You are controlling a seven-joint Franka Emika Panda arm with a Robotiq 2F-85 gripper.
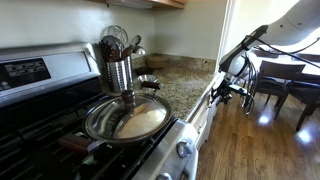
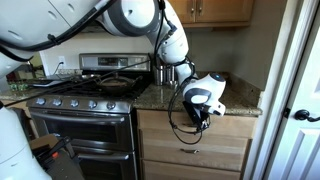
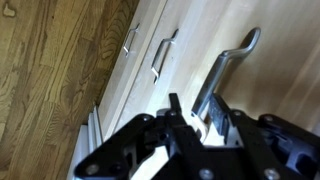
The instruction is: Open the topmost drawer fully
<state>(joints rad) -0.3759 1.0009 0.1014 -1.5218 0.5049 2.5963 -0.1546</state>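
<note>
Light-wood topmost drawer [image 2: 236, 126] closed, contents hidden; gripper [image 2: 203, 122] at handle [image 3: 226, 66].

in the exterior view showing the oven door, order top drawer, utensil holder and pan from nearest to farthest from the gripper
From the gripper:
1. top drawer, right at the gripper, just under the counter.
2. utensil holder, up on the counter, beside the stove.
3. pan, farther over, on the stove top.
</note>
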